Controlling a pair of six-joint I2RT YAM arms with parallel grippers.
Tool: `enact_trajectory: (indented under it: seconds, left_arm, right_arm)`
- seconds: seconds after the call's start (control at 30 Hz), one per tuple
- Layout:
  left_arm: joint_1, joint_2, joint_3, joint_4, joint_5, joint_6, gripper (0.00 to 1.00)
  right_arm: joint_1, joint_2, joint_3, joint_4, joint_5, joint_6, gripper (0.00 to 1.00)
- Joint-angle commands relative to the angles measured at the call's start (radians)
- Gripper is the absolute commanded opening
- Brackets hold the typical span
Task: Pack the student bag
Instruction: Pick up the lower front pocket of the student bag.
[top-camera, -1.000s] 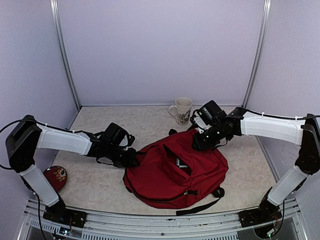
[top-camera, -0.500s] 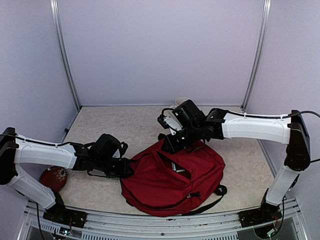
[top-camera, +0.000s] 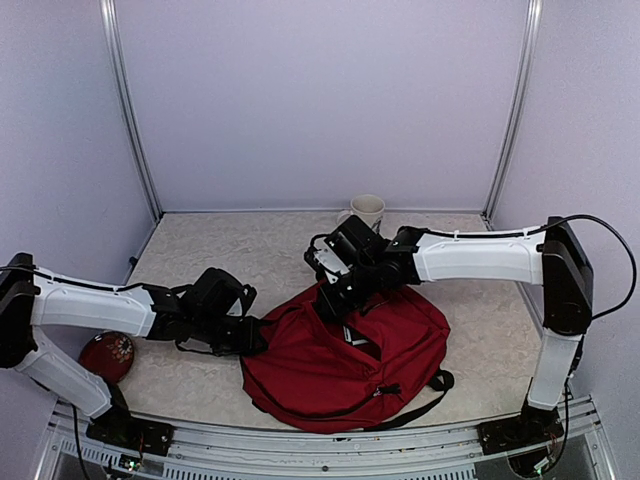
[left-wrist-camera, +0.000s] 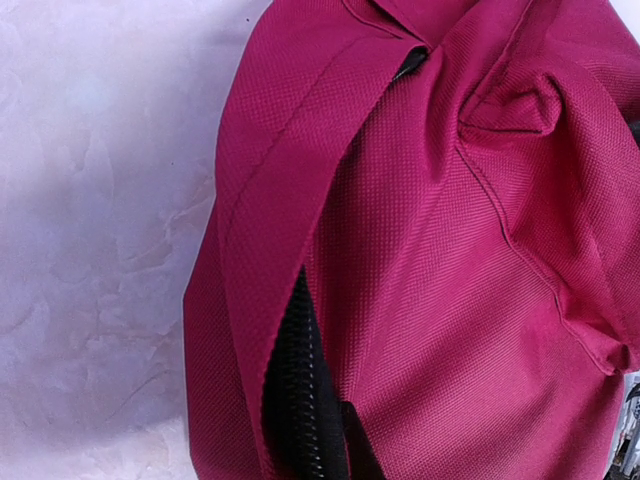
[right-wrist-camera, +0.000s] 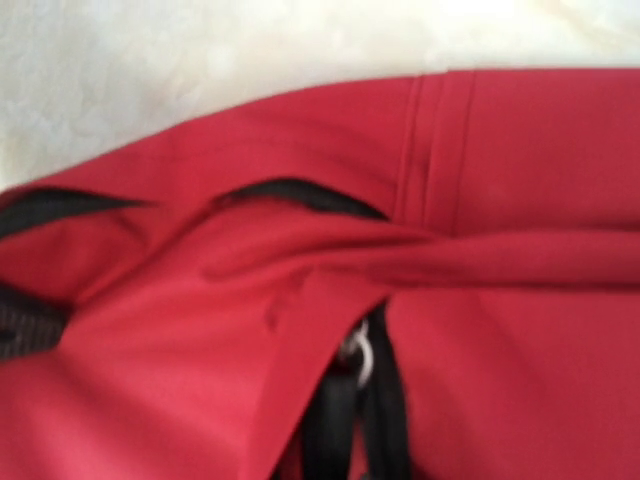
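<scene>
On the pale mottled table (top-camera: 200, 250), the student bag (top-camera: 330, 375) lies between the arms, its open mouth just nearward of the right gripper (top-camera: 335, 300), whose opening I cannot tell, while the left gripper (top-camera: 250, 335) sits closed against the bag's left edge, farther from that mouth.

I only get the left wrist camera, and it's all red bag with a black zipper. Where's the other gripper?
Observer: The right gripper is at the far top edge of the student bag.
Operator: Is there other stuff around?
Observer: A mug stands at the back, beyond the bag.
Operator: Anything on my side?
Observer: A round red thing lies left of the left gripper, near the front edge.
</scene>
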Motion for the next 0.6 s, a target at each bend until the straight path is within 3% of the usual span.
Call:
enact_trajectory:
  seconds: [0.0,0.23,0.4,0.57]
  left_arm:
    - [-0.004,0.029,0.04,-0.074,-0.02,0.034,0.0]
    - [-0.004,0.054,0.076,-0.091,-0.024,0.056,0.0]
    - [-0.004,0.058,0.084,-0.1,-0.03,0.07,0.0]
    - [0.005,0.046,0.082,-0.11,-0.035,0.072,0.0]
  right_arm:
    - [0.009,0.053,0.04,0.006,0.026,-0.001,0.18]
    - [0.01,0.099,0.087,-0.003,-0.019,-0.015,0.17]
    - [0.01,0.087,0.077,-0.03,0.016,0.01,0.0]
    - [0.009,0.009,0.041,-0.057,0.041,0.02,0.0]
